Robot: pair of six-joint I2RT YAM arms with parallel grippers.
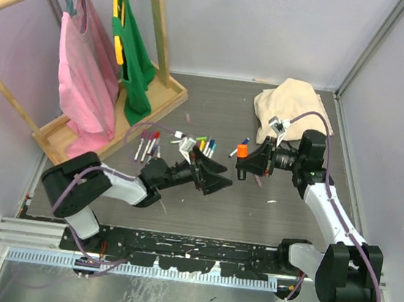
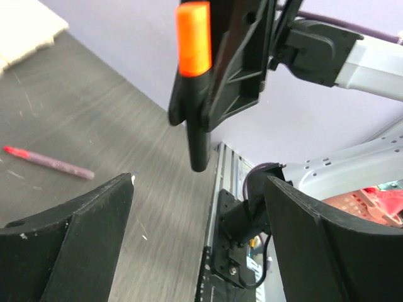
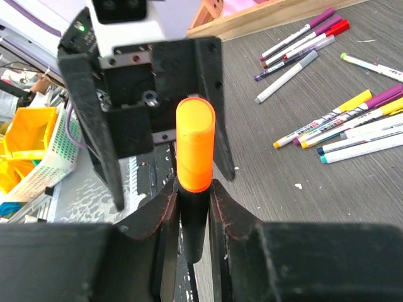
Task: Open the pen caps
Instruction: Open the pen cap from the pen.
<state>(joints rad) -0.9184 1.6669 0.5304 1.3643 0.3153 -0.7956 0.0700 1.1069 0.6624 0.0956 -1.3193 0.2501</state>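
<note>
Right claw [image 3: 194, 192] is clamped on the black highlighter [image 3: 194, 233], pinching the body just under the orange cap [image 3: 195, 148]. The cap is on and sits at the top end, up in the air above the table [image 1: 267, 218]. Facing it, the left claw [image 2: 200, 189] stands wide, jaws well apart, nothing in them. The highlighter's black end hangs above the gap. Whether it sits between those jaws or just ahead of them is hard to call from these angles, but nothing touches. Down on the table behind the left claw lie the loose pens [image 3: 340, 126], scattered side by side, their small caps [image 3: 339, 27] on in yellow, purple, red and teal. A cream cloth [image 1: 292, 107] is bunched at the back right, well clear of both claws.
</note>
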